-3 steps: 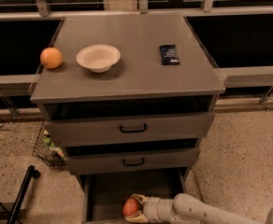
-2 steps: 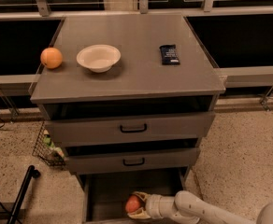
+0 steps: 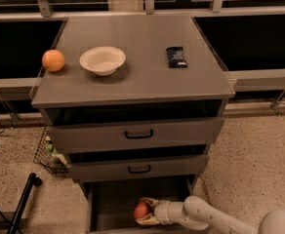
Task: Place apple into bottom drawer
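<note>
The apple (image 3: 141,210), red with a yellowish patch, is held inside the open bottom drawer (image 3: 108,204), the lowest grey tray of the cabinet. My gripper (image 3: 146,211) reaches in from the lower right on a white arm and is shut on the apple, one finger above it and one below. The apple sits low near the drawer's middle; I cannot tell whether it touches the drawer floor.
On the cabinet top are an orange (image 3: 53,60), a white bowl (image 3: 102,60) and a dark snack packet (image 3: 176,56). The two upper drawers (image 3: 138,134) with black handles stand slightly open. A wire basket (image 3: 49,155) sits at the left, a black pole (image 3: 23,202) lower left.
The gripper with the apple has shifted slightly right and down within the bottom drawer. Everything on the cabinet top has stayed put.
</note>
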